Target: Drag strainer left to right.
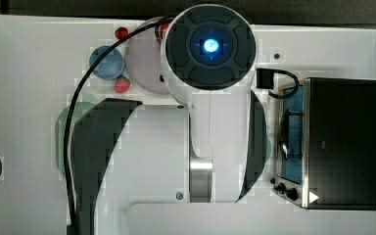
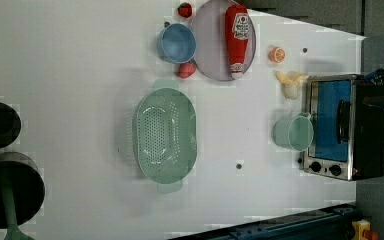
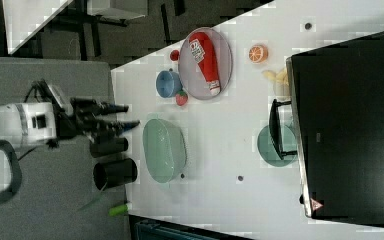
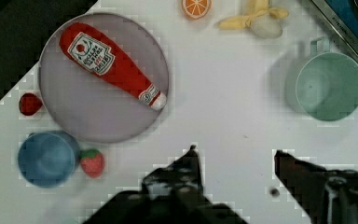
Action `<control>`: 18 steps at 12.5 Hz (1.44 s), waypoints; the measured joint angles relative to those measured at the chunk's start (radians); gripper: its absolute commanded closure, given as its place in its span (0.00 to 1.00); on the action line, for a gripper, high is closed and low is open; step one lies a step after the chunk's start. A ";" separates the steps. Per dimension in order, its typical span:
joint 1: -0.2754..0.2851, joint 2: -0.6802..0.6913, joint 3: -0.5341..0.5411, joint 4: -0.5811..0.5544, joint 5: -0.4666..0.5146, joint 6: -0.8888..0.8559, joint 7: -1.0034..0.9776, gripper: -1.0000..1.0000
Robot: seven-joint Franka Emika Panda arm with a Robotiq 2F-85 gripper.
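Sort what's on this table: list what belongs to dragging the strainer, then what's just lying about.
For the job:
strainer
hand, open, holding nothing

Lying about:
ketchup bottle on the plate
blue bowl
two strawberries
orange slice
banana
teal mug
toaster oven
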 measured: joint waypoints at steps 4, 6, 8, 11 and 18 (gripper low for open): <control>-0.013 -0.389 -0.035 -0.304 -0.007 -0.163 0.023 0.00; -0.028 -0.484 -0.023 -0.282 0.004 -0.155 0.024 0.00; -0.016 -0.488 -0.007 -0.237 0.013 -0.128 0.031 0.00; -0.022 -0.444 0.086 -0.257 -0.016 -0.044 0.083 0.00; 0.033 -0.033 0.446 -0.294 -0.013 0.113 0.588 0.00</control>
